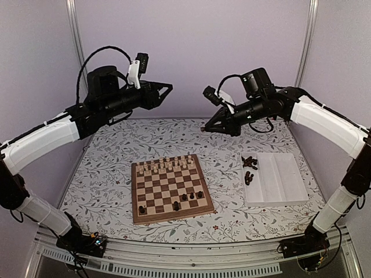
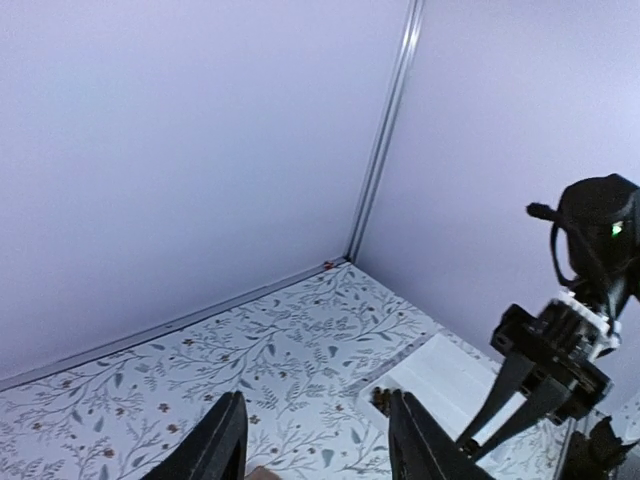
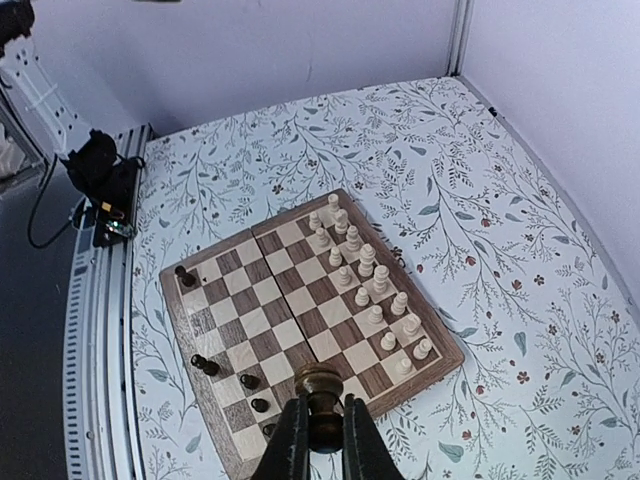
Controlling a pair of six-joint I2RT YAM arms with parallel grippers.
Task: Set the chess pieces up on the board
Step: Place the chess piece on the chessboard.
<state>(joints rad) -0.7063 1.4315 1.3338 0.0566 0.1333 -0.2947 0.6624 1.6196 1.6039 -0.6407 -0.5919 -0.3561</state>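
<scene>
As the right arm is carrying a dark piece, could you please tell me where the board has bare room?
On the board, the middle rows, between the cream chessmen and the dark chess pieces, are bare, as is most of its near left. The far two rows are crowded; the near right holds a cluster.

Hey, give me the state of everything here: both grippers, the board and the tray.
Left gripper: open, empty, raised off the table.
Right gripper: shut on a dark chess piece.
Board: flat, cream pieces lined up, few dark pieces standing.
Tray: spare dark pieces in its left end.
</scene>
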